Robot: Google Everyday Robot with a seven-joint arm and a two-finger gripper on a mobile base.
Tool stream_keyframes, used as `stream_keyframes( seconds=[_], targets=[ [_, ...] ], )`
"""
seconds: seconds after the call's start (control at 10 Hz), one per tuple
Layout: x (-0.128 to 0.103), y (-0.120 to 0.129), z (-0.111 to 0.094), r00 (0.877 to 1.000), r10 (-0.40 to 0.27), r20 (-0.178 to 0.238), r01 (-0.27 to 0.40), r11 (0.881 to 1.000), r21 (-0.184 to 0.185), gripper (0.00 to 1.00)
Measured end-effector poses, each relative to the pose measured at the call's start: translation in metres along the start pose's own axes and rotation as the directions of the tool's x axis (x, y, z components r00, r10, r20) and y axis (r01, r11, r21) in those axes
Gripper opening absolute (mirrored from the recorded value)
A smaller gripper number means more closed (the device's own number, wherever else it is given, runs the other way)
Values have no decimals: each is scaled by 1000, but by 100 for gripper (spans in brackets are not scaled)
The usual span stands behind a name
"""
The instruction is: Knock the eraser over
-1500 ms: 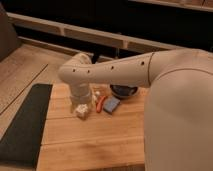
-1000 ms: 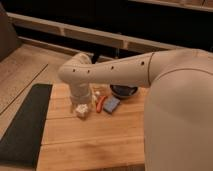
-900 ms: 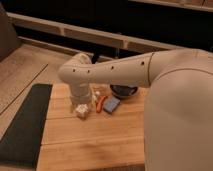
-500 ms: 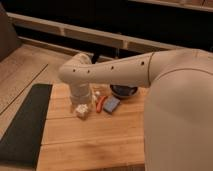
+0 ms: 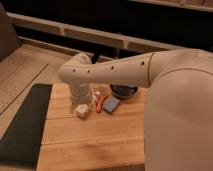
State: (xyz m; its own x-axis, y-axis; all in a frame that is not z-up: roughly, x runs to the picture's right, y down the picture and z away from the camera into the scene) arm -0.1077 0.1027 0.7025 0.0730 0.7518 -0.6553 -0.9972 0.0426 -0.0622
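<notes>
My arm reaches in from the right and bends down over the wooden table (image 5: 90, 145). The gripper (image 5: 81, 101) hangs at the end of it, at the table's back left. A small cream-white block, the eraser (image 5: 82, 111), sits on the wood directly below the gripper, and I cannot tell whether they touch. A thin orange-red stick (image 5: 101, 103) and a flat blue pad (image 5: 112, 103) lie just to the right of the eraser.
A dark bowl (image 5: 124, 92) stands behind the blue pad, partly hidden by my arm. A black mat (image 5: 25, 125) runs along the table's left edge. My arm's large white body (image 5: 175, 115) blocks the right side. Dark shelving runs behind the table.
</notes>
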Motion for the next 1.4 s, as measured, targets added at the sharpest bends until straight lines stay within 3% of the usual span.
stream_keyframes(
  seconds=[0.6, 0.8, 0.9, 1.0, 1.2, 1.4],
  targets=[
    [-2, 1, -1, 1000, -3, 9, 3, 1000, 5, 65],
    [-25, 6, -11, 995, -19, 95, 20, 1000, -7, 65],
    [-51, 13, -23, 983, -41, 181, 50, 998, -48, 65],
    [-68, 16, -32, 971, -56, 234, 75, 994, -75, 65],
    [-95, 16, -33, 950, -77, 302, 119, 985, -123, 65],
    [-108, 15, -27, 944, -90, 318, 142, 980, -142, 65]
  ],
)
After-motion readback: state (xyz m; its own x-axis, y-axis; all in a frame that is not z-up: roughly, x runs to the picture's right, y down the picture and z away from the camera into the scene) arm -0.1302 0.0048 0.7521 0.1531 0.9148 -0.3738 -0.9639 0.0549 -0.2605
